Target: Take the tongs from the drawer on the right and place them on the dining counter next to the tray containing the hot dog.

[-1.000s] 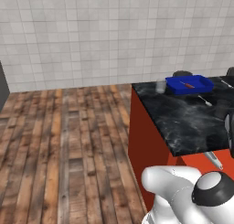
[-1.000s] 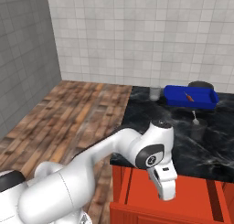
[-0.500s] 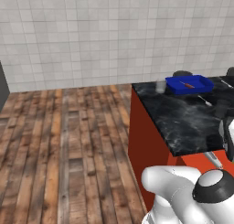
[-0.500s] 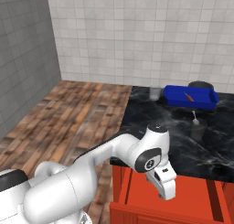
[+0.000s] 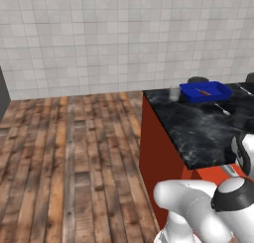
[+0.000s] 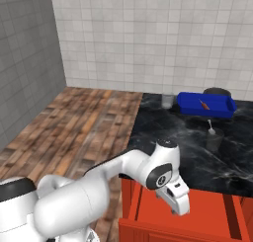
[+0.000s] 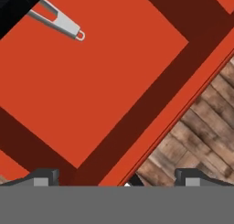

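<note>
One pair of tongs [image 7: 57, 18] lay in the open drawer [image 7: 91, 81], seen in the hand view at the upper left of the red floor, its ringed end pointing into the compartment and its other end running under the dark edge of the counter above. The gripper [image 7: 114, 175] hung over the drawer with its fingers spread wide and nothing between them; in the right base view the gripper [image 6: 179, 202] stood above the drawer [image 6: 197, 221] just in front of the counter's edge. In my judgement the step in hand was the reach for the tongs, with the drawer already pulled out and the grasp not yet begun. The tongs sat off to one corner of the hand view and not between the finger tips, so the next move would call for shifting the hand across until it was centred over the metal, turning the wrist so the fingers straddled the slim handle crosswise, then lowering and closing. One risk noted: the far part of the tongs was tucked beneath the counter lip, leaving only the ringed end free to grip. One blue tray [image 6: 206, 104] stood at the far end of the dining counter [image 6: 163, 137], well apart from the drawer, with one hot dog [image 6: 204, 104] lying in it. One small grey cup [image 6: 167, 100] stood just beside the tray.
</note>
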### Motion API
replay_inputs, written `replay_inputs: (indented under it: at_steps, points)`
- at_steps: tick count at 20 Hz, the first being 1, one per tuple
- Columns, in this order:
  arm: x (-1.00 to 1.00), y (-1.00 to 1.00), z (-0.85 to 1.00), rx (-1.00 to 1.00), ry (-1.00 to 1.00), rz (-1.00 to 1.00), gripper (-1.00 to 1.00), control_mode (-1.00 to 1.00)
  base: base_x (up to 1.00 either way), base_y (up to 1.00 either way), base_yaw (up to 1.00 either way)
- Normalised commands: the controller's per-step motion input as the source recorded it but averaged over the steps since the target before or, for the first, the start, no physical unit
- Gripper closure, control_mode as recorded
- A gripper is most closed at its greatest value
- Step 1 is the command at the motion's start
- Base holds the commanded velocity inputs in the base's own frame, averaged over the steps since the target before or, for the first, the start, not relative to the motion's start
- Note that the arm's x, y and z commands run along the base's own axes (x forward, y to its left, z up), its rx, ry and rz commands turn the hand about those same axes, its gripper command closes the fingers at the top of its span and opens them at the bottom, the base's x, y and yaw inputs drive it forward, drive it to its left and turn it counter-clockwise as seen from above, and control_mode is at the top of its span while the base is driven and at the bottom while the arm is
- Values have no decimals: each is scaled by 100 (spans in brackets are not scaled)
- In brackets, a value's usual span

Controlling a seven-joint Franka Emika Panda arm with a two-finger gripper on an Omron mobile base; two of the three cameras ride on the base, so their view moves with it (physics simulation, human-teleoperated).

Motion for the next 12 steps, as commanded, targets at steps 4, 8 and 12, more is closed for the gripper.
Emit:
replay_inputs:
  at_steps: [4, 8, 12]
  points:
    - [0, 0, -33, 0, 0, 9, -100, -100, 0, 0, 0]
    - [0, 0, -27, 0, 0, 10, -100, -100, 0, 0, 0]
    - [0, 0, -23, 0, 0, 8, -100, -100, 0, 0, 0]
